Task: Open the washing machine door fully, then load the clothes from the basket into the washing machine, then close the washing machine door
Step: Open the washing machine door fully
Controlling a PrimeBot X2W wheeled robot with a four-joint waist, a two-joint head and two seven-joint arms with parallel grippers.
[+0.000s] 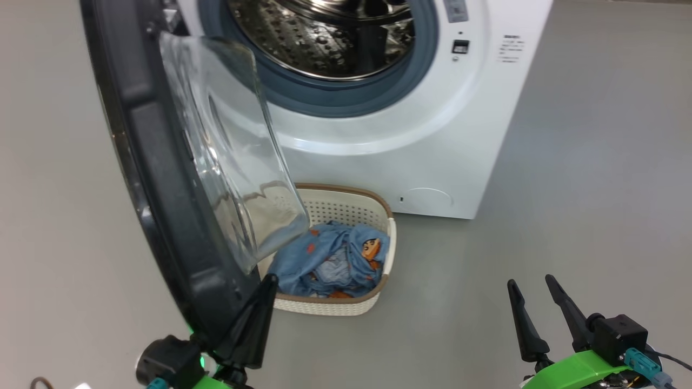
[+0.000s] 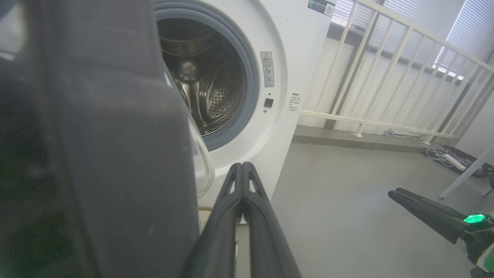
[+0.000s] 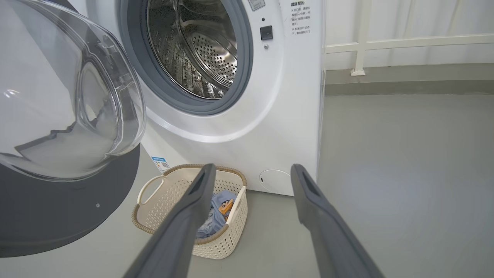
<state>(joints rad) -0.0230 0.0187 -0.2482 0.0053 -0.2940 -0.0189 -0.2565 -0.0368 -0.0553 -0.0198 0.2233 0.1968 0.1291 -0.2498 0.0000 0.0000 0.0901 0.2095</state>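
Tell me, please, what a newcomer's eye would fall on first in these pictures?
The washing machine door stands wide open at the head view's left, glass bowl bulging. Behind it gleams the steel drum; blue clothes lie in the basket on the floor.

The washing machine (image 3: 278, 116) front carries a warning-triangle label (image 2: 267, 69), a QR-code sticker (image 2: 321, 7) and small printed lines (image 3: 300, 18), all too small to read.

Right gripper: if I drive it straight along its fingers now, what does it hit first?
The right gripper would probably first meet the lower front of the washing machine, near the round cover, just right of the basket. Depth is hard to judge.
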